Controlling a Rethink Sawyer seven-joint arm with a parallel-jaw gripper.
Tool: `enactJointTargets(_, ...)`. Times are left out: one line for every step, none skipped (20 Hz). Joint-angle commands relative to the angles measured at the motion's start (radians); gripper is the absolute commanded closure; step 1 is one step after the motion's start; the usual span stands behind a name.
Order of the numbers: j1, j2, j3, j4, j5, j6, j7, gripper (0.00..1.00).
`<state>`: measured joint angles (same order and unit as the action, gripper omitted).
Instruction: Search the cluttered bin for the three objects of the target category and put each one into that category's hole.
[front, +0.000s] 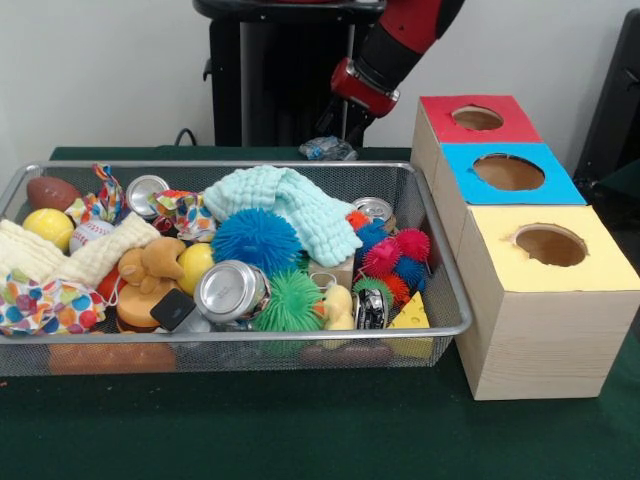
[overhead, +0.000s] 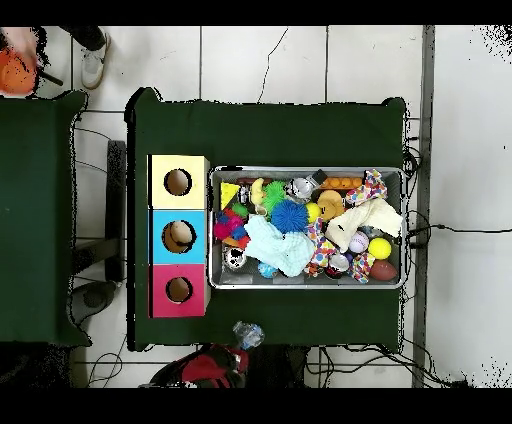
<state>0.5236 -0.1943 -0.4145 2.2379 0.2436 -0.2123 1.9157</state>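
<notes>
You find bare green tabletop (front: 300, 430) in front of the bin (front: 440, 270) and behind it, where only a bottle (front: 327, 149) lies near the arm. The bin itself is packed rim to rim: a cloth (front: 295, 205), spiky balls (front: 257, 240) and cans (front: 230, 291) block the way down. Three boxes (front: 540, 300) wall its one side.
</notes>
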Motion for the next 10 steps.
enactJointTargets(-0.009,0.051,0.052,-0.203,0.005,-0.029,0.098,0.00)
enactJointTargets(-0.011,0.050,0.053,-0.205,0.004,-0.029,0.097,0.00)
enactJointTargets(-0.011,0.049,0.054,-0.205,0.003,-0.030,0.097,0.00)
enactJointTargets(-0.011,0.049,0.055,-0.206,0.002,-0.030,0.098,0.00)
enactJointTargets(-0.012,0.049,0.055,-0.207,0.001,-0.032,0.098,0.00)
enactJointTargets(-0.012,0.049,0.056,-0.208,0.000,-0.034,0.099,0.00)
enactJointTargets(-0.009,0.050,0.055,-0.209,0.000,-0.034,0.100,0.00)
enactJointTargets(-0.009,0.051,0.055,-0.213,-0.003,-0.034,0.097,0.00)
enactJointTargets(-0.006,0.051,0.055,-0.216,-0.004,-0.027,0.093,0.00)
enactJointTargets(-0.001,0.053,0.054,-0.220,-0.006,-0.022,0.090,0.00)
